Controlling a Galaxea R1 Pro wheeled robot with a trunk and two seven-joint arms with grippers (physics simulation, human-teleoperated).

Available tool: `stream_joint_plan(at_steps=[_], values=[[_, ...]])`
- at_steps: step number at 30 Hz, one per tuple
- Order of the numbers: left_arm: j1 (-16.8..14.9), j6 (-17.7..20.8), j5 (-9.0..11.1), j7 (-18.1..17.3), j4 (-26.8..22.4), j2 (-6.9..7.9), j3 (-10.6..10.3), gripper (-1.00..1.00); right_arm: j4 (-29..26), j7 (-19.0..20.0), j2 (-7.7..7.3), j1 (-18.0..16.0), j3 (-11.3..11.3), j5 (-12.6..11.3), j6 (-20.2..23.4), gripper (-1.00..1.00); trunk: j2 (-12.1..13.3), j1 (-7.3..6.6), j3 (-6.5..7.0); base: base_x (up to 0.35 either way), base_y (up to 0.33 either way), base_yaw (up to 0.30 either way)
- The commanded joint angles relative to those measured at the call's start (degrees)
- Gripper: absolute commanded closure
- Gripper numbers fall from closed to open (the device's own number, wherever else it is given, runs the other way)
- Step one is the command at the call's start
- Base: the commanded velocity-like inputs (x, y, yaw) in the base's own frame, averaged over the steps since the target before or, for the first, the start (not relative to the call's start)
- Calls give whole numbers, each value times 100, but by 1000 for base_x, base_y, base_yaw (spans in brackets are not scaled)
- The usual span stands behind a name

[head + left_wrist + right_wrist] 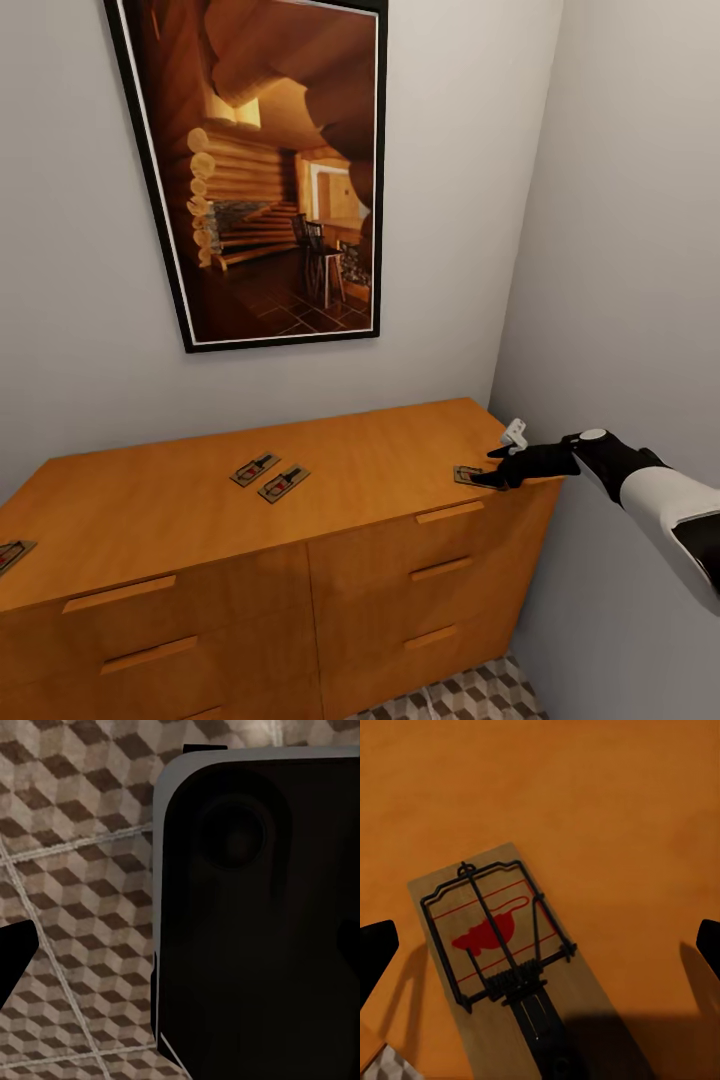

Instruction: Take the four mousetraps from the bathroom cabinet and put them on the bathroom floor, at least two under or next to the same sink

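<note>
Right gripper [492,470], fingers spread wide, hovers over a mousetrap [502,967] at the cabinet's [300,480] right front corner; left gripper's state can't be told.

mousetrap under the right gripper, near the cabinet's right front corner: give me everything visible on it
The mousetrap is a flat rectangular board of pale wood, printed with a red mouse shape and thin red lines. A dark wire frame, spring coil and black bar lie across its top. It lies flat on the orange-brown cabinet top, close to the right front corner. The right gripper hangs just over it, fingers spread to either side; no contact can be made out. Nothing else touches it.
</note>
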Motion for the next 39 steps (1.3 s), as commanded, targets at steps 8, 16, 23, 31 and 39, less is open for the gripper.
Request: stream_joint_plan(at_steps=[8, 16, 23, 31, 39], values=[[-3, -14, 27, -2, -2, 0, -6, -100, -5, 2, 3, 4, 5, 248, -63, -100, -3, 0, -5, 0, 0, 0], [-1, -13, 27, -2, -2, 0, -6, -100, -5, -85, 6, 17, 5, 313, -84, -100, -3, 0, -5, 0, 0, 0], [1, -12, 27, -2, -2, 0, -6, -100, -4, -92, 4, 18, 5, 321, -85, -100, -3, 0, -5, 0, 0, 0], [-3, -13, 27, -2, -2, 0, -6, -100, 95, -100, 5, 23, 5, 323, -86, -100, -3, 0, -5, 0, 0, 0], [-1, -11, 27, -3, -2, 0, -6, -100, 125, -101, 6, 27, 5, 323, -86, -100, -3, 0, -5, 0, 0, 0]])
